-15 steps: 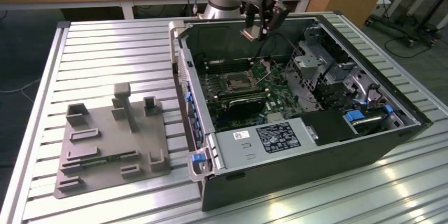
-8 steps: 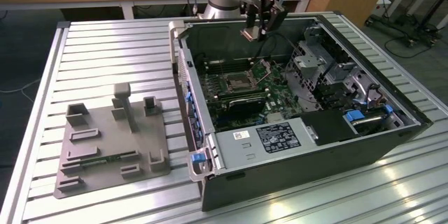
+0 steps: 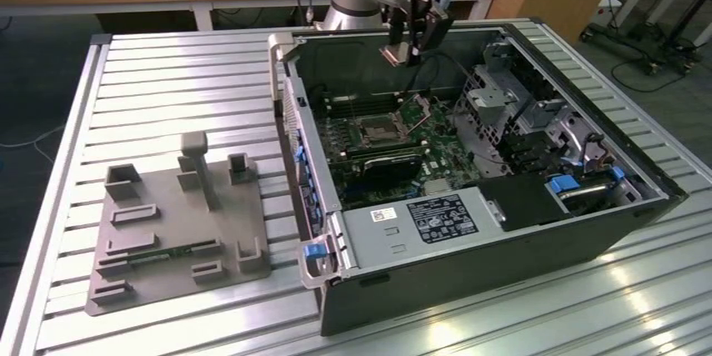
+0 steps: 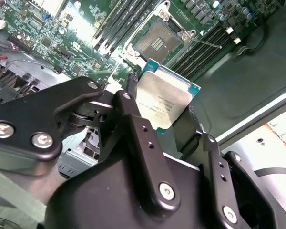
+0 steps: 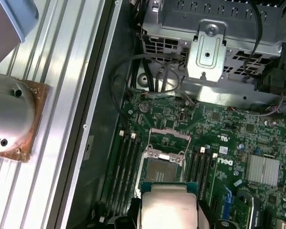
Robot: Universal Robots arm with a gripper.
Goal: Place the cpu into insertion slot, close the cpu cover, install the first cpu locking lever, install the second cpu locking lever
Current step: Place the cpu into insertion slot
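My gripper [image 3: 403, 54] is shut on the cpu [image 3: 394, 55], a flat square chip with a silvery top, and hangs high over the back of the open computer case [image 3: 478, 264]. In both wrist views the cpu [image 4: 164, 102] [image 5: 169, 205] sits between the black fingers [image 4: 133, 95], well above the green motherboard. The insertion slot [image 3: 373, 131] [image 4: 155, 40] [image 5: 163, 169] lies bare below, its dark centre showing. The cpu cover [image 5: 168, 138] [image 3: 419, 111] stands swung open behind the slot. A thin lever [image 4: 205, 43] sticks out beside the slot.
A silvery grey power-supply box [image 3: 439, 214] fills the case front, with a metal drive cage [image 3: 523, 106] on the exterior view's right. Memory slots [image 5: 126, 167] flank the socket. A grey fixture plate [image 3: 167, 223] lies on the slatted table [image 3: 167, 81]. A round metal part on a copper base [image 5: 9, 114] shows outside the case.
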